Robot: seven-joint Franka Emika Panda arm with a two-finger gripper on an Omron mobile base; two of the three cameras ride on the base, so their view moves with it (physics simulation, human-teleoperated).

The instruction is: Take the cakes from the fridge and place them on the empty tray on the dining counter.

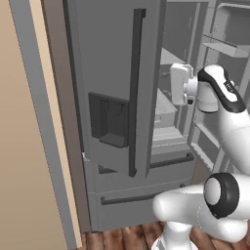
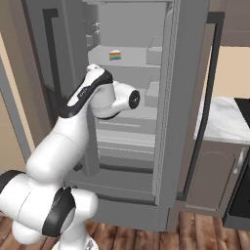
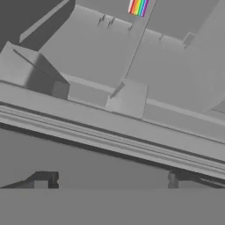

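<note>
Hand view puts a cake at twelve o'clock on an upper fridge shelf, jaws spread wide and empty. Reaching up risks clipping the shelf edge or shoving the slice backwards.

Flat, even rendered light, soft and low in detail.
No glare or hard shadows; the fridge interior stays dim grey, its shelves faintly shaded. Edges look slightly blurred and pixelated throughout, most in the hand view, with no edge distortion.
</note>
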